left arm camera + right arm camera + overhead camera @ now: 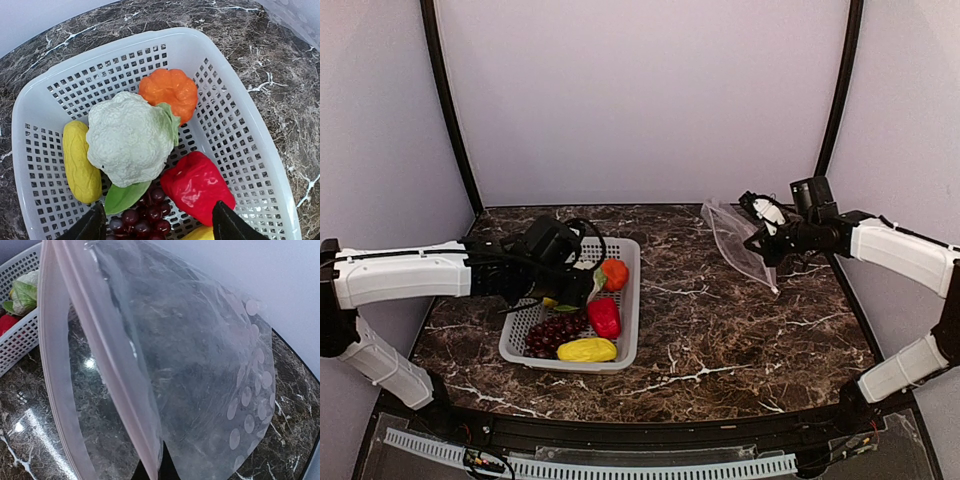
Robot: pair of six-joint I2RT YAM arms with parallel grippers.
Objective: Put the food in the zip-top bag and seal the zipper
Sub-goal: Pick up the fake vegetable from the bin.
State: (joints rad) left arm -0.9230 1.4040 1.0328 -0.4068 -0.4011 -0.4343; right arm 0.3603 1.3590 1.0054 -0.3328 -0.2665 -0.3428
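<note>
The left gripper [159,226] is held with its jaws spread above the mesh basket [240,125], in which the cauliflower [127,137], orange piece [167,92], red pepper [197,185], grape bunch [145,217] and yellow fruits [80,162] are gathered. The right gripper [159,466] is pressed together on the zip-top bag [200,390] by its zipper [50,340]. The bag is hung over the marble table [720,340], apart from the basket, with white dots printed on it.
</note>
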